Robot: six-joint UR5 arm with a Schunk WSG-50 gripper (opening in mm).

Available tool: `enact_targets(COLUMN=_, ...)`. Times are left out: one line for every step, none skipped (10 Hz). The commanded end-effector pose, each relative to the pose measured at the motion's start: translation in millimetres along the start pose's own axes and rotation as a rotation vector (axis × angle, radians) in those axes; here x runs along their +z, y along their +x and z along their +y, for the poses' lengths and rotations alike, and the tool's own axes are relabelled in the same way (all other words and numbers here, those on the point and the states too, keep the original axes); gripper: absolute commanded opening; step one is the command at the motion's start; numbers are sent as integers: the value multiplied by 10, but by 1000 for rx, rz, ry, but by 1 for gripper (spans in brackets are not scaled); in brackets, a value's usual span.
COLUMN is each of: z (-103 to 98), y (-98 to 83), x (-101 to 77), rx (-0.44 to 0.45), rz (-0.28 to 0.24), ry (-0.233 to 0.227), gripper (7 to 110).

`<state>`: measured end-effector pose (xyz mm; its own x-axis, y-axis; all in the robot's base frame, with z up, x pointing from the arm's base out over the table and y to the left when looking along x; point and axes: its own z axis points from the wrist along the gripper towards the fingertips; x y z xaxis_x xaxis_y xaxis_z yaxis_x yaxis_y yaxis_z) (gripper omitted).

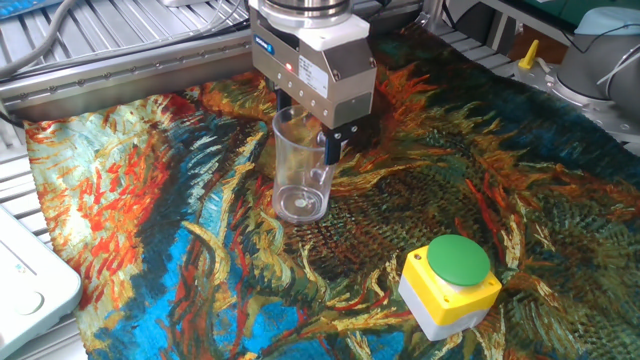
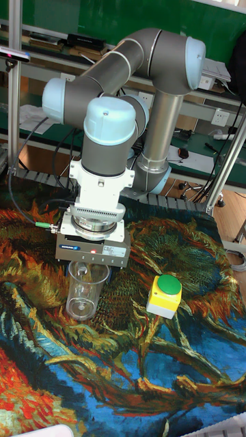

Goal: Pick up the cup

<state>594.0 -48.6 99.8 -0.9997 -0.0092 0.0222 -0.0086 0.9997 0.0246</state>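
The clear plastic cup (image 1: 301,170) is upright under the gripper (image 1: 312,138), near the middle back of the painted cloth. The fingers come down at the cup's rim, one dark finger (image 1: 333,150) outside its right wall and the other mostly hidden behind the rim. The jaws are shut on the cup's wall. Its round base (image 1: 301,205) is just above or barely on the cloth; I cannot tell which. In the tall fixed view the cup (image 2: 84,292) hangs slightly tilted below the gripper (image 2: 92,268).
A yellow box with a green button (image 1: 449,284) stands on the cloth (image 1: 150,250) to the front right of the cup, also seen as the button box (image 2: 165,295). A white device (image 1: 25,285) lies at the left edge. Metal rails (image 1: 100,50) run behind the cloth.
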Motion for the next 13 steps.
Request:
enact_targets(z=21, y=1, x=-67, rx=2, rz=7, ry=-13, gripper=88)
enact_targets(z=20, y=4, x=-88, rx=0, rz=9, ry=-13, gripper=88)
enact_targets(z=18, y=12, x=-144, rx=-5, rz=13, ry=-17, gripper=88)
enact_targets(z=12, y=18, x=-217, rx=-9, rz=18, ry=-18, gripper=88)
enact_targets(z=11, y=22, x=-299, rx=-14, rz=21, ry=-21, gripper=88)
enact_targets(z=12, y=30, x=-372, rx=-20, rz=24, ry=-26, gripper=88)
enact_targets(z=-5, y=33, x=-447, rx=-26, rz=25, ry=-26, gripper=88)
enact_targets(z=-16, y=33, x=-513, rx=-36, rz=25, ry=-29, gripper=88)
enact_targets(z=-28, y=38, x=-582, rx=-43, rz=25, ry=-31, gripper=88)
enact_targets(z=-36, y=58, x=-657, rx=-48, rz=31, ry=-31, gripper=88)
enact_targets(z=-28, y=82, x=-718, rx=-48, rz=37, ry=-31, gripper=66)
enact_targets(z=-17, y=102, x=-744, rx=-48, rz=42, ry=-32, gripper=66)
enact_targets(z=-7, y=125, x=-776, rx=-47, rz=46, ry=-32, gripper=66)
